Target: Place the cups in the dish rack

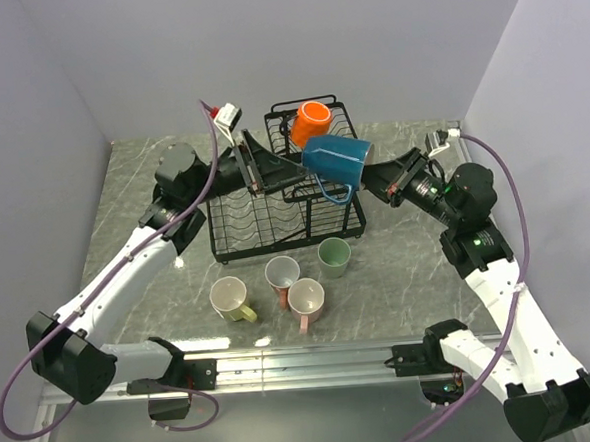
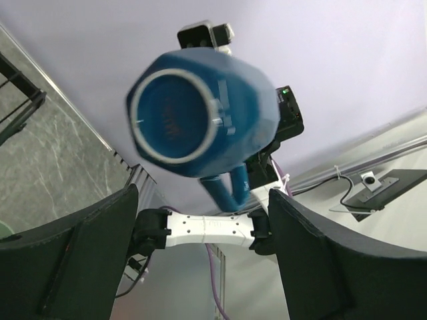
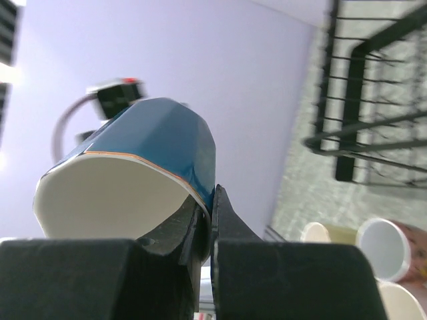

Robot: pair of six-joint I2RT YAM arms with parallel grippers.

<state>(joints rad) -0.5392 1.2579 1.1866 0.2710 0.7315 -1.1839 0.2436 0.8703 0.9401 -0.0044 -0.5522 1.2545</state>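
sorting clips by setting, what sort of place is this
Probably a robot lab cell, not a kitchen: plain pale walls box in a marble-patterned tabletop, and an aluminium rail runs along its near edge.

The blue mug (image 1: 336, 158) pinched at its rim by the right gripper (image 3: 211, 207) looks like glazed ceramic, glossy outside, with a smooth pale inside. The fingers (image 2: 80, 253) of the left gripper (image 1: 287, 166) are matt black plastic. Below both grippers, the dish rack (image 1: 245, 229) is thin black coated wire with a dull sheen, and the table (image 1: 408, 259) is smooth, grey and marble-patterned.
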